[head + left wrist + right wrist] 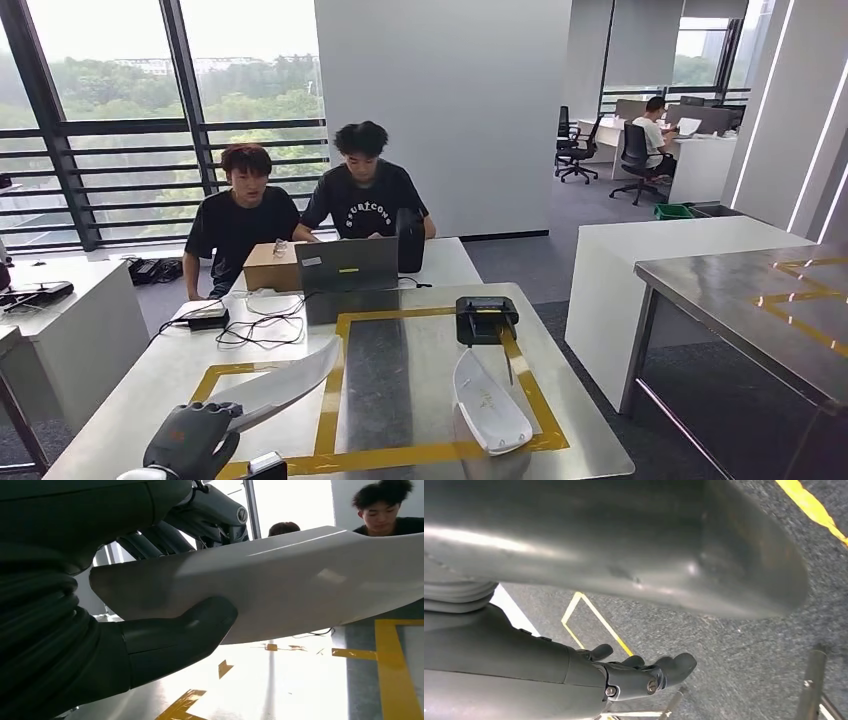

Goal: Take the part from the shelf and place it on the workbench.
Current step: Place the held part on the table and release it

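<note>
My left hand (190,437) grips one end of a long white curved part (290,380) at the near left of the workbench (420,340). The part slants up and away over the yellow tape frame (330,400), just above the steel top. In the left wrist view the thumb (185,630) presses under the part (300,580) and the fingers (165,537) wrap over it. A second white part (488,402) lies flat inside the tape frame at the near right. My right hand (639,675) hangs over grey carpet with its fingers loosely apart and nothing in them.
At the bench's far end stand a laptop (347,265), a cardboard box (272,268), a black device (486,318) and loose cables (262,325), with two people seated behind. A steel table (760,300) and a white counter (680,250) are to the right.
</note>
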Available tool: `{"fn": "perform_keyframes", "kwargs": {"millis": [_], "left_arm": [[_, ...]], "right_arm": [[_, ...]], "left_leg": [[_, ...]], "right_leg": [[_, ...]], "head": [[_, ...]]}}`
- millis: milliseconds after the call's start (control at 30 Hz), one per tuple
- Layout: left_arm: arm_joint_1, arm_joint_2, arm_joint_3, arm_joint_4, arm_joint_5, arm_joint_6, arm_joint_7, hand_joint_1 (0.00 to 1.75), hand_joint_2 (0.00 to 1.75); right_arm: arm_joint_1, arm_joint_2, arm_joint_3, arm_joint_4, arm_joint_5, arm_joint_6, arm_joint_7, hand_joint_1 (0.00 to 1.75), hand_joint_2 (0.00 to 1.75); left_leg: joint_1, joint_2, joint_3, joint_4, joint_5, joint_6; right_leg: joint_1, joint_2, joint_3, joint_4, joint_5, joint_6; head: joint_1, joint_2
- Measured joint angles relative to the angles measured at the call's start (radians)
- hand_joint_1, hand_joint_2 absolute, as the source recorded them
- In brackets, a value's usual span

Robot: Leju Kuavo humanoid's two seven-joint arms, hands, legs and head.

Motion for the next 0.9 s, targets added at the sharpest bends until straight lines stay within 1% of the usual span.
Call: {"fn": "perform_keyframes", "kwargs": {"millis": [33,67,100,133,167,200,233,267,300,367,433,467,500,567,600,633,667,700,733,767,800,867,900], "left_arm": [[0.003,0.0,-0.001,0.001,0.002,0.001,0.0,1.75,1.75],[0.009,-0.001,-0.002,0.002,0.005,0.002,-0.002,1.75,1.75],[0.015,-0.001,-0.002,0.003,0.009,0.003,-0.004,1.75,1.75],[0.021,-0.001,-0.002,0.004,0.015,0.005,-0.006,1.75,1.75],[0.025,-0.001,-0.003,0.004,0.022,0.007,-0.008,1.75,1.75],[0.026,-0.001,-0.003,0.003,0.029,0.009,-0.01,1.75,1.75],[0.027,-0.001,-0.003,0.003,0.035,0.011,-0.01,1.75,1.75],[0.027,-0.001,-0.003,0.003,0.039,0.011,-0.01,1.75,1.75],[0.027,-0.001,-0.003,0.003,0.042,0.012,-0.011,1.75,1.75],[0.03,0.0,-0.003,0.003,0.044,0.012,-0.013,1.75,1.75],[0.032,0.001,-0.003,0.001,0.044,0.012,-0.015,1.75,1.75],[0.032,0.001,-0.003,0.0,0.043,0.012,-0.016,1.75,1.75],[0.033,0.001,-0.003,0.0,0.043,0.013,-0.018,1.75,1.75],[0.041,0.0,-0.003,0.001,0.043,0.013,-0.02,1.75,1.75],[0.048,0.0,-0.003,0.002,0.044,0.013,-0.021,1.75,1.75],[0.055,0.001,-0.003,0.003,0.044,0.012,-0.021,1.75,1.75],[0.06,0.001,-0.003,0.004,0.044,0.012,-0.021,1.75,1.75],[0.064,0.002,-0.003,0.004,0.044,0.012,-0.021,1.75,1.75],[0.065,0.002,-0.003,0.004,0.044,0.011,-0.021,1.75,1.75],[0.065,0.003,-0.003,0.004,0.045,0.011,-0.02,1.75,1.75],[0.066,0.004,-0.003,0.004,0.046,0.011,-0.021,1.75,1.75],[0.067,0.006,-0.003,0.004,0.048,0.011,-0.023,1.75,1.75],[0.068,0.007,-0.003,0.003,0.05,0.011,-0.024,1.75,1.75]], "right_arm": [[-0.002,0.0,0.0,0.0,0.001,0.002,0.0,0.0,0.0],[-0.003,0.0,0.0,0.0,0.001,0.004,0.0,0.0,0.0],[-0.003,0.0,0.0,0.0,0.002,0.006,0.001,0.0,0.0],[-0.004,0.0,0.0,0.0,0.002,0.008,0.002,0.0,0.0],[-0.004,0.0,0.0,0.0,0.003,0.008,0.003,0.0,0.0],[-0.004,0.001,0.0,0.0,0.003,0.009,0.003,0.0,0.0],[-0.005,0.001,0.0,0.0,0.004,0.01,0.003,0.0,0.0],[-0.006,0.002,0.0,0.0,0.006,0.011,0.004,0.0,0.0],[-0.008,0.002,0.0,0.0,0.007,0.012,0.004,0.0,0.0],[-0.012,0.003,0.0,0.0,0.01,0.014,0.004,0.0,0.0],[-0.013,0.003,0.0,0.0,0.012,0.015,0.004,0.0,0.0],[-0.014,0.003,0.0,0.0,0.014,0.016,0.004,0.0,0.0],[-0.015,0.003,0.0,0.0,0.015,0.016,0.004,0.0,0.0],[-0.015,0.003,0.0,0.0,0.016,0.018,0.004,0.0,0.0],[-0.014,0.003,0.0,0.0,0.016,0.019,0.004,0.0,0.0],[-0.013,0.003,0.0,0.0,0.017,0.02,0.004,0.0,0.0],[-0.012,0.003,0.0,0.0,0.017,0.02,0.004,0.0,0.0],[-0.012,0.003,0.0,0.0,0.018,0.02,0.004,0.0,0.0],[-0.013,0.003,0.0,0.0,0.018,0.021,0.004,0.0,0.0],[-0.013,0.003,0.0,0.0,0.019,0.021,0.004,0.0,0.0],[-0.013,0.003,0.0,0.0,0.019,0.022,0.004,0.0,0.0],[-0.013,0.003,0.0,0.0,0.02,0.024,0.004,0.0,0.0],[-0.012,0.003,0.0,0.0,0.02,0.024,0.004,0.0,0.0]], "left_leg": [[0.001,0.001,-0.041,0.068,-0.023,-0.004],[0.002,0.001,-0.081,0.129,-0.037,-0.006],[0.002,0.001,-0.11,0.164,-0.035,-0.007],[0.002,0.001,-0.12,0.161,-0.013,-0.007],[0.002,0.001,-0.111,0.119,0.026,-0.004],[0.002,0.002,-0.086,0.05,0.074,0.001],[-0.001,0.002,-0.057,-0.019,0.109,0.006],[-0.003,0.002,-0.032,-0.074,0.13,0.011],[-0.005,0.002,-0.018,-0.105,0.136,0.016],[-0.008,0.001,-0.012,-0.116,0.127,0.026],[-0.005,0.0,-0.003,-0.123,0.124,0.039],[-0.003,0.0,0.003,-0.127,0.122,0.045],[0.0,0.0,0.009,-0.129,0.119,0.05],[0.0,-0.001,0.016,-0.128,0.11,0.056],[0.0,-0.001,0.021,-0.127,0.104,0.056],[0.001,-0.001,0.026,-0.126,0.098,0.054],[0.001,-0.002,0.032,-0.123,0.091,0.052],[0.002,-0.002,0.039,-0.12,0.083,0.048],[0.002,-0.002,0.044,-0.116,0.075,0.043],[0.001,-0.003,0.047,-0.113,0.068,0.038],[-0.001,-0.004,0.049,-0.111,0.062,0.031],[-0.003,-0.005,0.052,-0.114,0.056,0.019],[-0.002,-0.005,0.054,-0.116,0.053,0.013]], "right_leg": [[0.0,0.0,0.005,0.0,-0.005,-0.004],[0.0,0.001,0.009,0.0,-0.01,-0.005],[0.001,0.003,0.015,0.001,-0.015,-0.006],[0.001,0.004,0.021,0.001,-0.021,-0.005],[0.001,0.006,0.029,0.001,-0.026,-0.003],[0.002,0.007,0.038,0.001,-0.033,-0.001],[0.004,0.007,0.045,0.002,-0.04,0.003],[0.005,0.007,0.05,0.003,-0.046,0.008],[0.006,0.007,0.052,0.003,-0.05,0.013],[0.006,0.006,0.055,0.001,-0.056,0.025],[0.004,0.004,0.053,0.013,-0.066,0.036],[0.003,0.003,0.038,0.044,-0.08,0.042],[0.001,0.003,0.009,0.096,-0.1,0.046],[0.0,0.003,-0.074,0.231,-0.14,0.053],[0.0,0.002,-0.108,0.274,-0.143,0.054],[-0.001,0.002,-0.126,0.282,-0.126,0.055],[-0.002,0.002,-0.123,0.249,-0.091,0.055],[-0.003,0.001,-0.103,0.184,-0.044,0.055],[-0.003,-0.001,-0.076,0.115,-0.008,0.055],[-0.002,-0.002,-0.052,0.059,0.014,0.051],[-0.001,-0.002,-0.037,0.026,0.021,0.046],[0.003,-0.002,-0.029,0.014,0.011,0.032],[0.002,-0.002,-0.026,0.013,0.008,0.024]], "head": [[-0.001,0.0],[-0.001,0.0],[0.0,0.0],[-0.001,0.0],[-0.001,0.0],[-0.001,0.0],[-0.002,0.0],[-0.004,-0.001],[-0.004,-0.001],[-0.004,-0.002],[-0.003,-0.002],[-0.002,-0.002],[-0.001,-0.002],[0.001,-0.002],[0.002,-0.002],[0.003,-0.002],[0.004,-0.002],[0.004,-0.002],[0.004,-0.002],[0.003,-0.002],[0.003,-0.002],[0.002,-0.002],[0.001,-0.002]]}}
